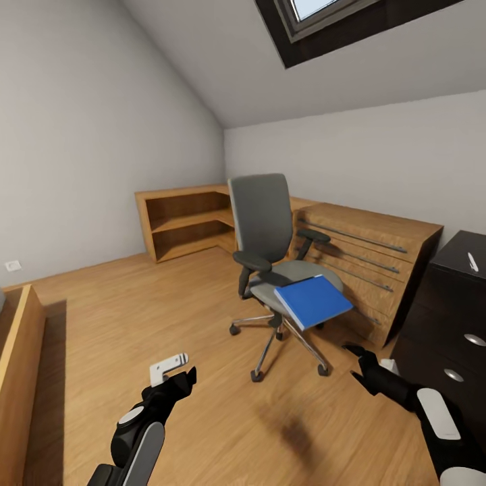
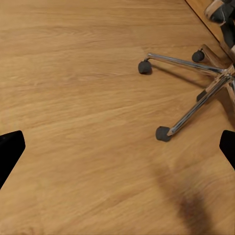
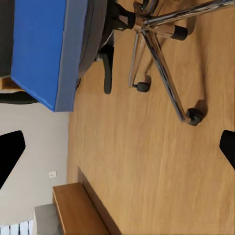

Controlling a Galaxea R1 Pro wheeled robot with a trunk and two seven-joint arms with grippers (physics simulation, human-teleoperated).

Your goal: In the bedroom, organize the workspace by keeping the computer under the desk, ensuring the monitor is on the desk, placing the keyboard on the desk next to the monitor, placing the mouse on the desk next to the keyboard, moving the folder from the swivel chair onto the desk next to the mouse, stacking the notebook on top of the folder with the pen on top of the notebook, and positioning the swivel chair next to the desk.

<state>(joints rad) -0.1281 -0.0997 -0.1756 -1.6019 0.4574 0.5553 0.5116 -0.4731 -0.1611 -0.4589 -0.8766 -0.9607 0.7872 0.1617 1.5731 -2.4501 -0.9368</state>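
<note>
Scene: a sloped-wall bedroom with a skylight [image 1: 317,13] and a wood floor [image 1: 135,317]; the robot faces the chair [image 1: 270,243] from a short way off.
Folder: the blue folder [image 1: 312,300] lies flat on the chair's seat, one corner jutting past the seat's front edge toward the robot; in the right wrist view its near edge [image 3: 41,49] hangs clear of the cushion.
Table: the black drawer unit [image 1: 449,317] stands at the right, just beside the wooden chest [image 1: 368,263]; a small white item lies on its top, too small to name.
Left gripper: the left gripper [image 1: 177,378] hovers low over bare floor, fingers spread and holding nothing; its wrist view looks down on the chair's chrome base [image 2: 196,93].
Right gripper: the right gripper [image 1: 361,361] is spread wide and empty, near the chair's casters and below the folder.
Step in hand: likely closing in on the chair to lift the folder.
How to do it well: raise the right gripper to seat height, come in at the overhanging corner, and pinch the folder's edge there instead of pressing down on the seat.
Risk: the chair rolls and swivels, so a push could turn it away or slide the folder off.
Next need: a flat carry to the table, clear of the armrest [image 1: 314,236].
</note>
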